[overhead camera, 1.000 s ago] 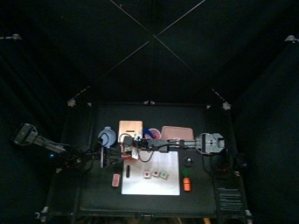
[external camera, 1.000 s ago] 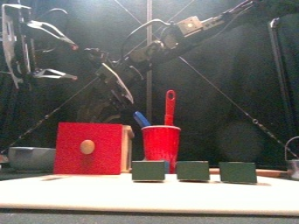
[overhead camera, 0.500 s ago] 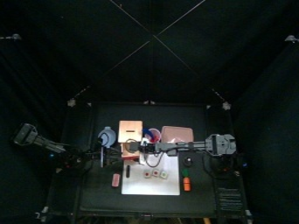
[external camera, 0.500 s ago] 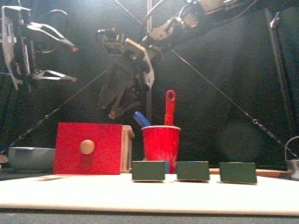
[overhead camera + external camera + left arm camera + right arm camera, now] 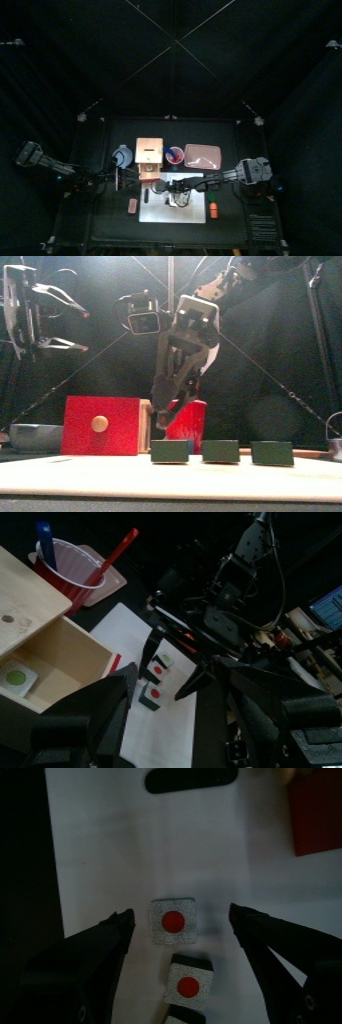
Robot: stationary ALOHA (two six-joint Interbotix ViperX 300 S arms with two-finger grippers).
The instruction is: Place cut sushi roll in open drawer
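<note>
The cut sushi roll lies as small dark-edged whitish slices on the white mat [image 5: 107,848]. In the right wrist view one red-centred slice [image 5: 174,921] sits between the open jaws of my right gripper [image 5: 181,914], low over it and not touching. A second slice [image 5: 190,984] lies beside it. The front view shows three slices [image 5: 221,451] in a row, with the right gripper [image 5: 163,418] hanging above the leftmost one. The wooden drawer [image 5: 40,647] stands open with a green-centred slice [image 5: 16,677] inside. My left gripper [image 5: 201,727] rests open at the table's left.
A red cup [image 5: 70,572] with a blue and a red utensil stands beside the drawer's wooden box, next to a pink tray [image 5: 203,153]. A grey-blue bowl [image 5: 34,436] is at the left. An orange cylinder [image 5: 213,208] and a dark-red bar [image 5: 131,205] lie near the mat.
My right arm has swung from above the cup and tray forward and down onto the mat, with its open jaws now over the slices. The left arm has not moved.
</note>
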